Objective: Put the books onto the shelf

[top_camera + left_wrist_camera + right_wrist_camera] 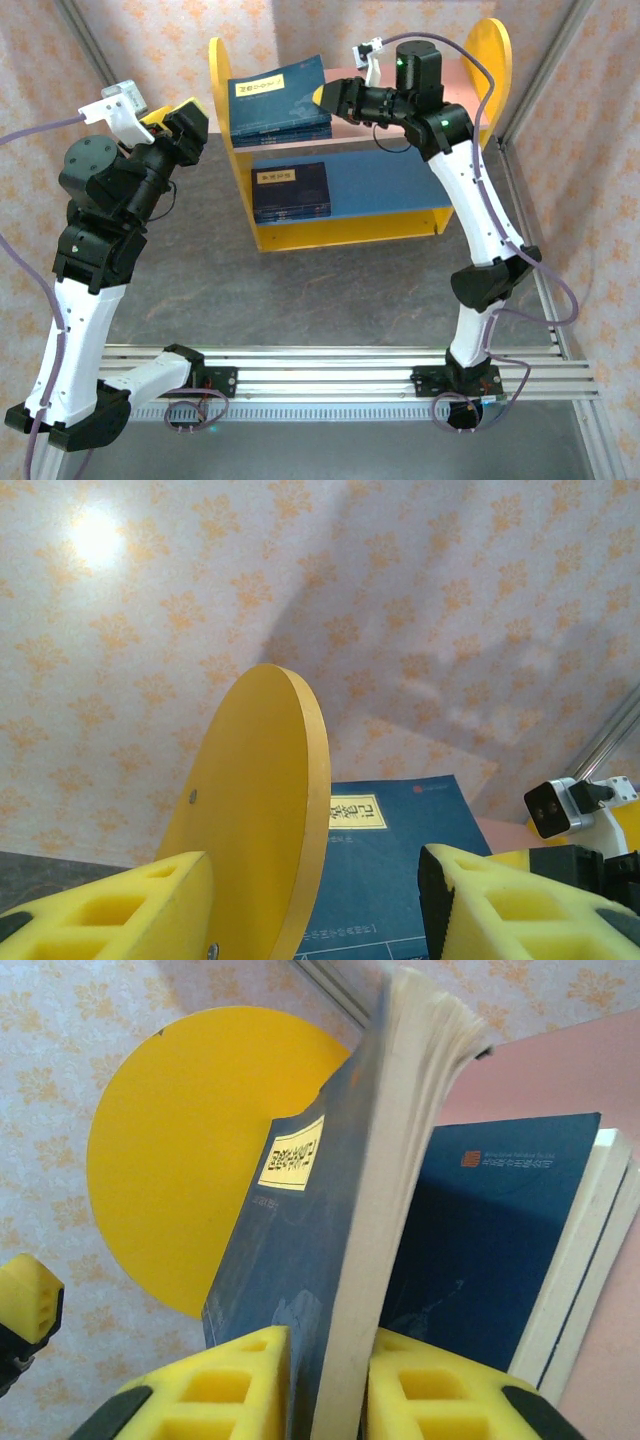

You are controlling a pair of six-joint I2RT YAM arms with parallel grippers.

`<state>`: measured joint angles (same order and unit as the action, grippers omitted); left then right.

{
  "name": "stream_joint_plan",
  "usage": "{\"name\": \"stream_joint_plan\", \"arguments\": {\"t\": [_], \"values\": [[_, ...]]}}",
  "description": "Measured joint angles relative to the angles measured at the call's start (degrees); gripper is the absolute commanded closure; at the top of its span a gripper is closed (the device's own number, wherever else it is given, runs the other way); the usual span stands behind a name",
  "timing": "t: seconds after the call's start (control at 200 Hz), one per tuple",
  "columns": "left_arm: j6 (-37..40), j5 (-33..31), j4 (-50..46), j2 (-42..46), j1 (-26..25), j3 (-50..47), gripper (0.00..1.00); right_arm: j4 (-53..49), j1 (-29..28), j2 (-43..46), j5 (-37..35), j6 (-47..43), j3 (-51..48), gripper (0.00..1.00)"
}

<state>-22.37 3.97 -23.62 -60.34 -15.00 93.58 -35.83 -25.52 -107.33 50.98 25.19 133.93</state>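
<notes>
The right pincer grips the right edge of a thin navy-blue, yellow-labelled book, tilted over the stack on the yellow wooden shelf's pink board.

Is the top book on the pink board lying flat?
No, tilted: the top book has one edge raised in the right hand, above the stack.

The shelf looked like painted wood, smooth and matt, with a small metal screw head in its side panel. The books had matt navy card covers and paper labels. The edge-on book showed rough cream page edges. The left claw and right claw wore smooth yellow slotted fingertips. The tabletop was dull, mottled grey, and the arm shells were glossy white plastic.
</notes>
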Motion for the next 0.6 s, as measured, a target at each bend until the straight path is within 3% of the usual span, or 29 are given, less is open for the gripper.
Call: {"name": "stream_joint_plan", "arguments": {"t": [0.601], "values": [[0.07,-0.04,-0.07,0.00,0.00,0.02,0.45,-6.23,-0.22,-2.36,-3.13,-4.57,6.05,0.62]]}}
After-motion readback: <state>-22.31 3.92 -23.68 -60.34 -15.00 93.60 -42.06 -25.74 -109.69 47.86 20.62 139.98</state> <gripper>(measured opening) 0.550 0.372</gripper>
